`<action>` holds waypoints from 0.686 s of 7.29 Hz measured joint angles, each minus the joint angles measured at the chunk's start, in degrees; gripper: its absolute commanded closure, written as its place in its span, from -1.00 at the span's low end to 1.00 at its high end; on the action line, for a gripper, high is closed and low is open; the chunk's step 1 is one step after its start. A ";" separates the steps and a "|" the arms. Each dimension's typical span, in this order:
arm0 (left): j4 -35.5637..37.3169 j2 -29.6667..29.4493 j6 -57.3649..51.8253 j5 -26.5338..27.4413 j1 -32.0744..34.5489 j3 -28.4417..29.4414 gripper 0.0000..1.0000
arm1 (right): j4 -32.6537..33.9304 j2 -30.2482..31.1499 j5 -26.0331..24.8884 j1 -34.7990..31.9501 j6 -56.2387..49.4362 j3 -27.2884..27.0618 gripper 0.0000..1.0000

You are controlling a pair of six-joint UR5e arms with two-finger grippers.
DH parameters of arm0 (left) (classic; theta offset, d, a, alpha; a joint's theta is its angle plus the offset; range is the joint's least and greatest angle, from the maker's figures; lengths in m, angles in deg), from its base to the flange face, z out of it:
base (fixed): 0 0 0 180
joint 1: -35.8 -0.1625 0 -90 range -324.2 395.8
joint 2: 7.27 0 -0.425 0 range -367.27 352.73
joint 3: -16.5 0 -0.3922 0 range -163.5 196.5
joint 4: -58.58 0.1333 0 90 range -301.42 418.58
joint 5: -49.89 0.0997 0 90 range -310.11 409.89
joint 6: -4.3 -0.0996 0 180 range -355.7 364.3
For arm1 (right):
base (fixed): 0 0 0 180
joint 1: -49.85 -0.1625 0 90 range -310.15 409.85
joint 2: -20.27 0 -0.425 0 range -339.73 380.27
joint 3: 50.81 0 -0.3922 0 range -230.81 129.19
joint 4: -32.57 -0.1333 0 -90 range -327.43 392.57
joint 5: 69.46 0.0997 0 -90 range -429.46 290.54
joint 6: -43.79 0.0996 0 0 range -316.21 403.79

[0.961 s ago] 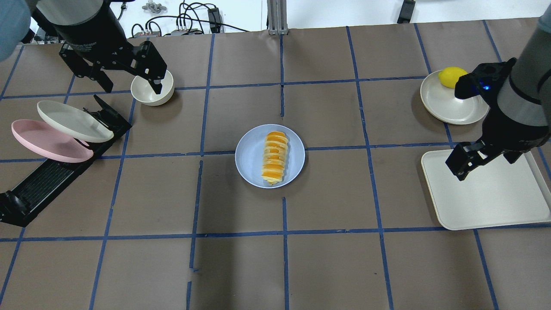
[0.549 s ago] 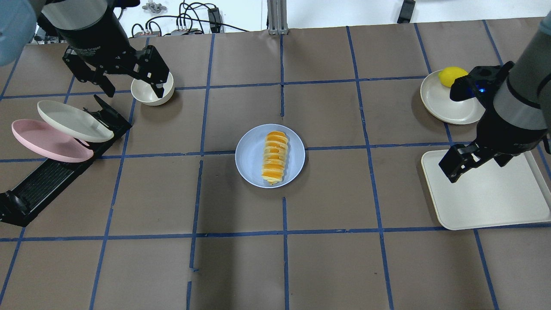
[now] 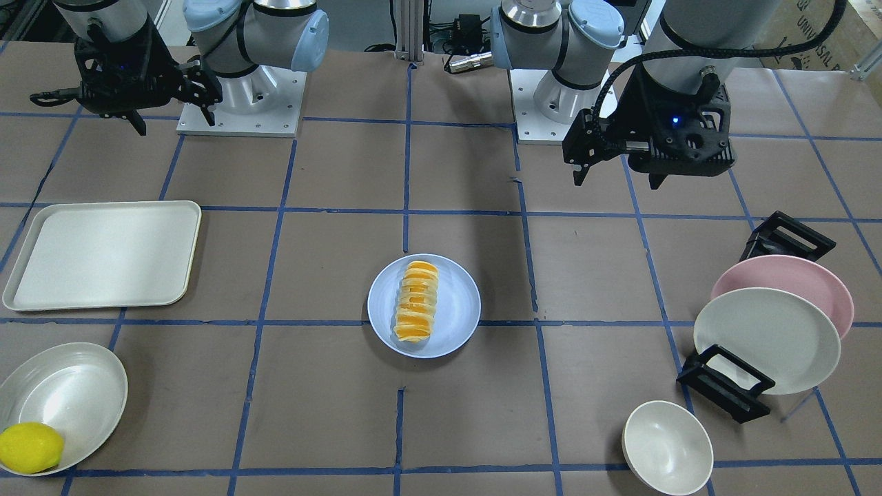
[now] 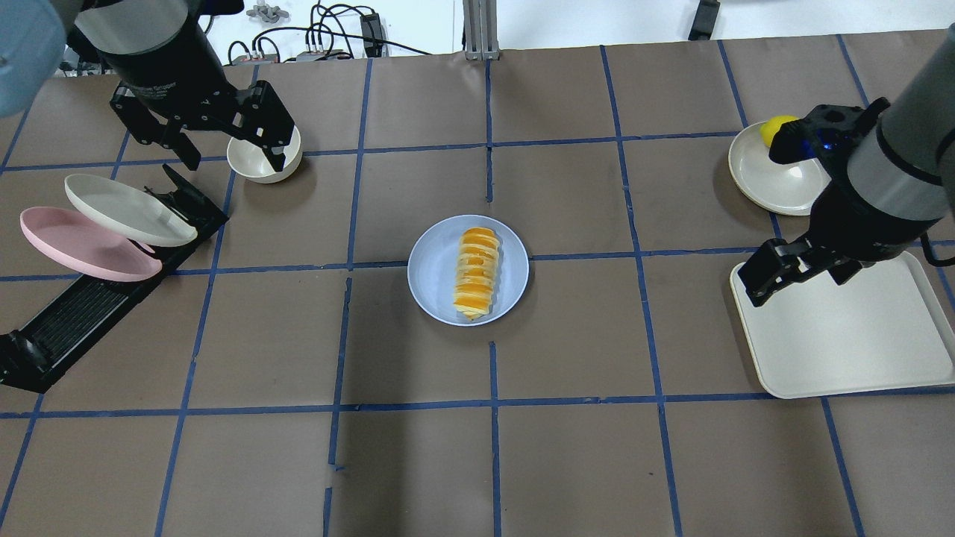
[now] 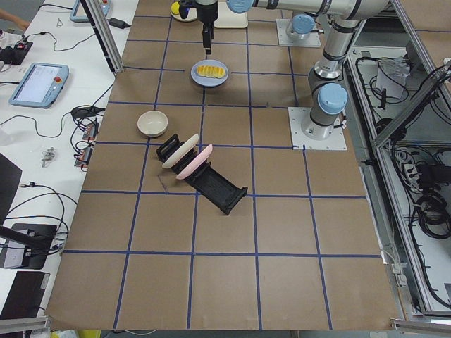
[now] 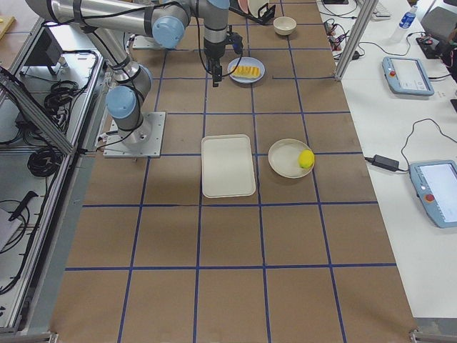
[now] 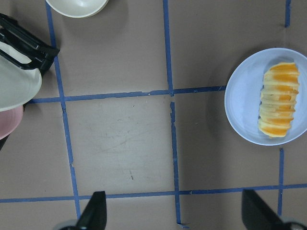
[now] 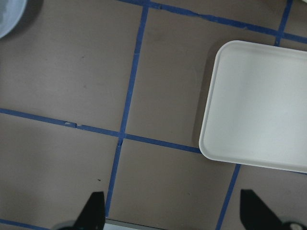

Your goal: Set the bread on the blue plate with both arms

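While both grippers hang empty at opposite ends of the table, the bread (image 4: 474, 274) lies on the blue plate (image 4: 433, 268).
Item: striped loaf, lengthwise across the plate's middle, at table centre, well apart from both arms. Left gripper (image 4: 233, 158): fingers spread wide, over bare table between the plate and the black rack. Right gripper (image 3: 173, 120): fingers spread in its wrist view, seemingly above the tray (image 4: 850, 350) edge, one finger hidden from overhead. Lemon (image 3: 29, 448) rests on a cream plate (image 3: 76, 386).
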 measured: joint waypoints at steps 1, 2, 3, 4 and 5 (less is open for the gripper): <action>0.00 -0.03 0.00 -0.07 0.00 -0.03 -1.00 | -0.11 -0.84 1.23 -0.19 1.02 1.39 -0.99; 0.02 -0.03 0.00 -0.07 0.00 -0.21 -1.00 | -0.65 -2.06 1.56 -0.51 1.63 3.20 -0.99; 0.13 0.00 0.00 -0.01 0.00 -0.63 -1.00 | -1.53 -3.44 1.56 -1.42 3.10 5.22 -1.00; 0.31 0.01 0.00 0.05 0.00 -1.03 -1.00 | -1.99 -4.78 1.52 -3.49 6.11 6.92 -1.00; 0.44 0.02 0.00 0.10 0.00 -1.20 -1.00 | -2.06 -6.27 1.41 -6.42 9.84 8.54 -1.00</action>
